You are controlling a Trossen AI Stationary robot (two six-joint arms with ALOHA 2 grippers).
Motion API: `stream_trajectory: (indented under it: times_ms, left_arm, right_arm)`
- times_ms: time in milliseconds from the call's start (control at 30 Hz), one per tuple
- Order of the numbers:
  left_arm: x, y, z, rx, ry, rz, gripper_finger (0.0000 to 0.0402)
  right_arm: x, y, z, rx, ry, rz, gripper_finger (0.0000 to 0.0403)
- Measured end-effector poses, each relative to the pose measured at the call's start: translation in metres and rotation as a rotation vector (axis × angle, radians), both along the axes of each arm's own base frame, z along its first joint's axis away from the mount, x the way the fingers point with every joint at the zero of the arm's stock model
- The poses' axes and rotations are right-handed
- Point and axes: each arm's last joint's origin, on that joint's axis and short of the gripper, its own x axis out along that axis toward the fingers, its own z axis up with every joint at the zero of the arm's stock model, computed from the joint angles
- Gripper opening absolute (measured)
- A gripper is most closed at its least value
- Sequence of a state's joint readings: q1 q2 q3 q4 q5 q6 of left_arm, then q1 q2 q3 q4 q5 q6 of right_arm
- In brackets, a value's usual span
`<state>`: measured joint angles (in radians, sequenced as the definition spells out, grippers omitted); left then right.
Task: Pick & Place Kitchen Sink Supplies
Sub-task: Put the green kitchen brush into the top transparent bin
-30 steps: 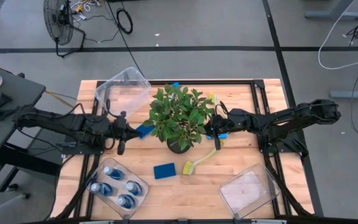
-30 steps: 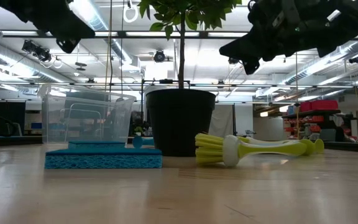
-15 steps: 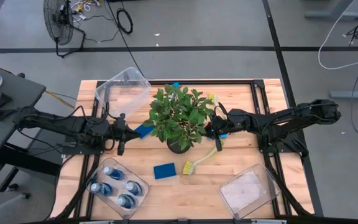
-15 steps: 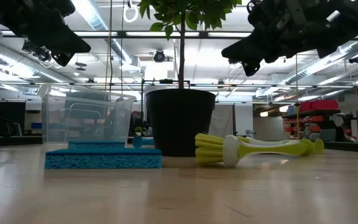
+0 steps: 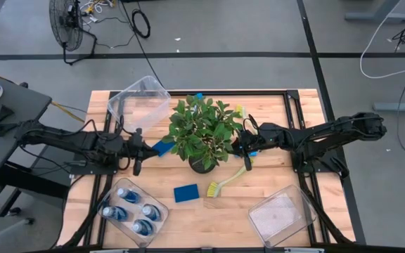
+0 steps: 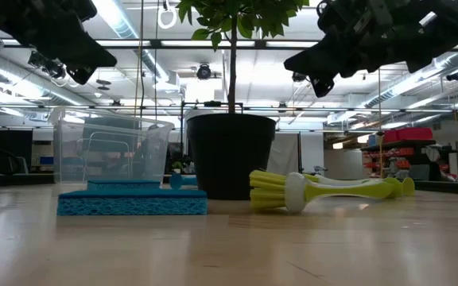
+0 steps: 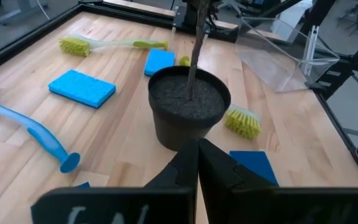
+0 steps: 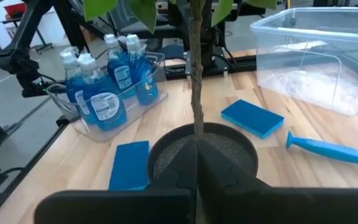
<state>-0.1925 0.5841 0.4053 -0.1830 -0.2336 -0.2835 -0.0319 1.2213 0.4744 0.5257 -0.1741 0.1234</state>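
Note:
The leafy plant point(image 5: 202, 132) stands mid-table in a black pot point(image 7: 189, 107). My left gripper point(image 5: 138, 152) hovers shut to the left of it and my right gripper point(image 5: 239, 145) hovers shut to the right, both aimed at the pot. Several blue bottles point(image 8: 104, 84) stand in a clear bin point(image 5: 133, 211) at the near left. Blue sponges lie flat on the table: one point(image 5: 186, 192) near the pot, one point(image 5: 164, 147) beside my left gripper. A yellow-green brush point(image 5: 225, 183) lies near the pot, another point(image 7: 107, 44) farther off. A blue brush point(image 7: 33, 135) lies behind the pot.
An empty clear bin point(image 5: 281, 216) sits at the near right and another point(image 5: 139, 102) stands tilted at the far left. The plant's leaves hang over the table's middle between the two arms. Bare wood shows along the near edge point(image 6: 229, 254).
My left gripper has sunk a little beside the plant and stayed shut. My right gripper has kept still.

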Motion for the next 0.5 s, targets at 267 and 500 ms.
stream_trajectory:
  times_ms: [267, 500]
  left_arm:
    - [0.010, -0.002, -0.011, -0.010, 0.081, 0.011, 0.0059]
    - [0.022, -0.004, -0.003, 0.000, 0.113, 0.020, 0.0135]
  right_arm:
    - [0.000, 0.000, 0.000, 0.025, 0.007, -0.006, 0.0006]
    - [0.000, 0.000, 0.000, 0.025, 0.007, -0.005, 0.0007]
